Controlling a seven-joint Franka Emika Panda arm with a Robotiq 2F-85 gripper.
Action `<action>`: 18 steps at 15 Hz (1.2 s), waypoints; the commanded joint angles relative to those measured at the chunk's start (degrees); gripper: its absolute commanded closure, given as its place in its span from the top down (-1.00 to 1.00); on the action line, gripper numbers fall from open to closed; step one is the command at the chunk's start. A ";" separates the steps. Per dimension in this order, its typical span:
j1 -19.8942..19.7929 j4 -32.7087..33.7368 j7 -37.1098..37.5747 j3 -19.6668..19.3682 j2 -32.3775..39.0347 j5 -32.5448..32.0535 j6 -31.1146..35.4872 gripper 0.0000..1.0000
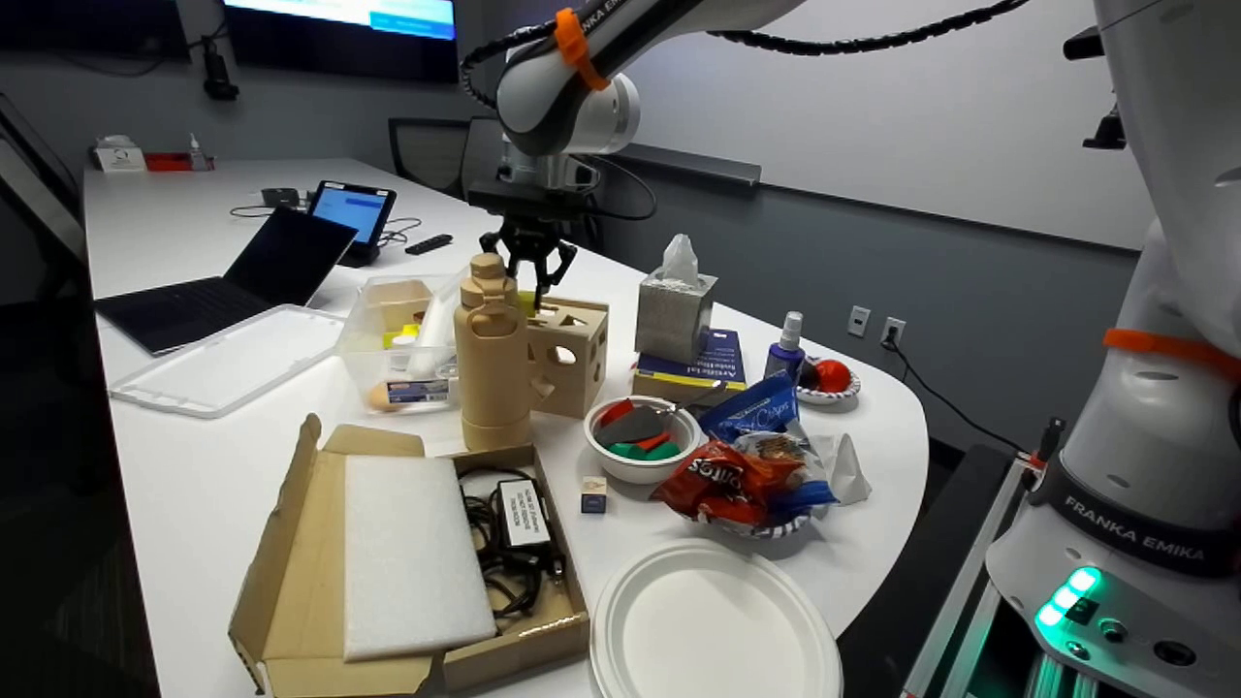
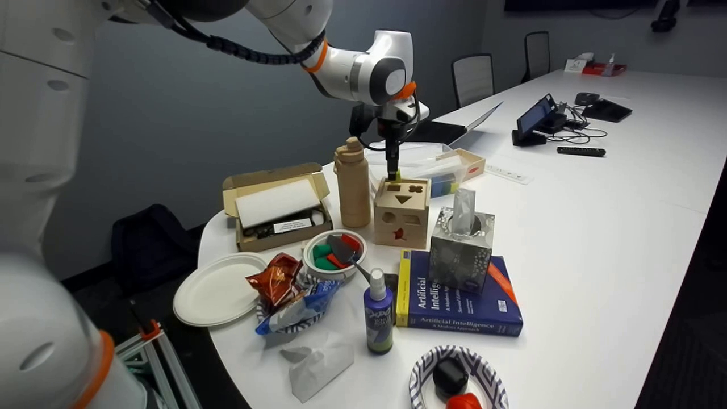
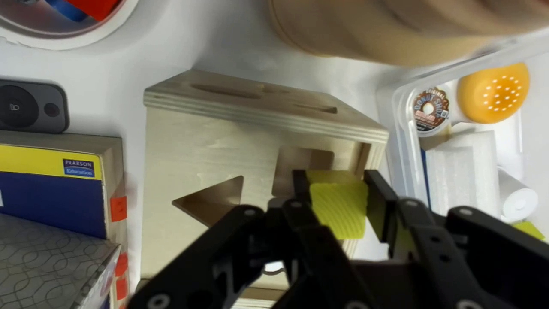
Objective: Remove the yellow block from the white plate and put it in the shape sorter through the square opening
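The gripper (image 3: 338, 182) pinches the yellow block (image 3: 339, 212), its jaws no wider apart than that. The block is at the top of the wooden shape sorter (image 2: 401, 213), near the square opening (image 3: 296, 164); whether block and box touch, I cannot tell. A white dish (image 1: 640, 472) nearby holds red and green pieces (image 1: 662, 452).

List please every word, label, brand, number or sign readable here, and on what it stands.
"FRANKA EMIKA": white robot base; partly on arm
"Artificial Intelligence A Modern Approach": thick blue-yellow book
"Second Edition": same book
"PEARSON Education": same book
"ORIGINAL DONUT SHOP": round brown printed lid
"EXPO": purple plastic spray bottle
"ritos", start unclear: shiny red bag
"Chips", probably: shiny blue bag
Too small or blurred: white label on black adapter; other print.
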 commanded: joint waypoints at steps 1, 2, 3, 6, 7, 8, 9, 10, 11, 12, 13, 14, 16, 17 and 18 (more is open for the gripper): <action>-0.01 -1.36 1.49 -0.22 -0.45 0.96 1.24 -0.78; -0.07 -1.54 1.57 -0.24 -0.47 1.01 1.33 -0.78; -0.08 -1.66 1.69 -0.30 -0.48 0.98 1.35 -0.78; -0.12 -2.22 1.55 -0.34 -0.48 0.94 2.02 -0.78; -0.15 -2.40 1.57 -0.36 -0.41 1.02 2.08 -0.78; -0.24 -2.61 1.57 -0.30 -0.38 1.27 2.20 -0.78; -0.30 -2.82 1.56 -0.25 -0.41 1.57 2.14 -0.78; -0.39 -3.02 1.35 -0.12 -0.43 1.99 2.08 -0.78; -0.41 -3.16 1.29 -0.10 -0.43 2.25 2.13 -0.78; -0.49 -3.27 1.20 0.00 -0.44 2.69 2.08 -0.78; -0.50 -3.41 1.22 -0.02 -0.44 2.96 2.12 -0.78; -0.53 -3.55 1.23 0.00 -0.43 3.31 2.16 -0.78; -0.52 -3.88 1.29 -0.03 -0.38 3.76 2.42 -0.78; -0.51 -3.98 1.36 -0.10 -0.32 3.87 2.58 -0.78; -0.49 -4.05 1.43 -0.14 -0.27 3.98 2.68 -0.78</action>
